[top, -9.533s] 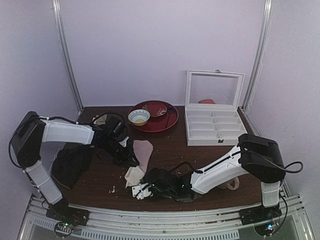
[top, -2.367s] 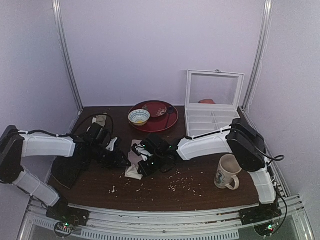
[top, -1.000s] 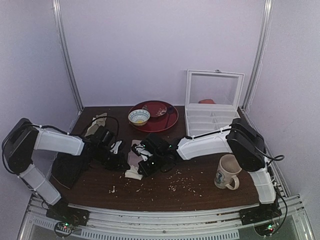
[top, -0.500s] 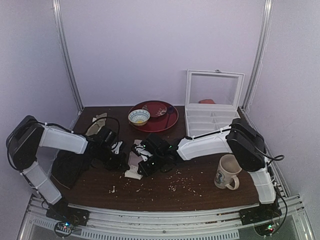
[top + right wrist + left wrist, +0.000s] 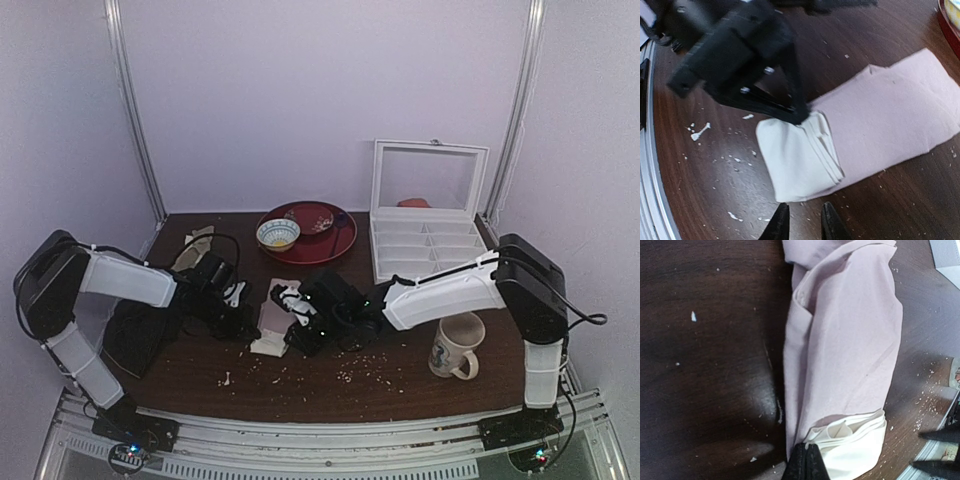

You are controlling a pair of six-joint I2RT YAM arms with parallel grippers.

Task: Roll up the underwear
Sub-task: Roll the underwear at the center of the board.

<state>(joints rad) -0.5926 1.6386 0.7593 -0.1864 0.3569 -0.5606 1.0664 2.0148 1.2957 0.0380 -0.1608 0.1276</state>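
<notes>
The underwear (image 5: 274, 318) lies on the table as a folded pale pink strip, its whitish waistband (image 5: 268, 345) at the near end. In the left wrist view the pink fabric (image 5: 845, 340) ends in the layered waistband (image 5: 860, 440). My left gripper (image 5: 807, 460) is shut, pinching the fabric edge at the waistband's corner; it also shows in the top view (image 5: 244, 324) and the right wrist view (image 5: 799, 116). My right gripper (image 5: 804, 224) is open and empty, just short of the waistband (image 5: 795, 155), right of the underwear in the top view (image 5: 296, 336).
A mug (image 5: 456, 346) stands at the right. A red plate (image 5: 322, 245) with a small bowl (image 5: 278, 234) and a white compartment box (image 5: 428, 250) are at the back. A black cloth (image 5: 138, 332) and a beige-olive cloth (image 5: 192, 246) lie at the left. Crumbs litter the table.
My right gripper has drawn back off the underwear toward the right and near side, and its arm swung outward. The left gripper has stayed at the waistband.
</notes>
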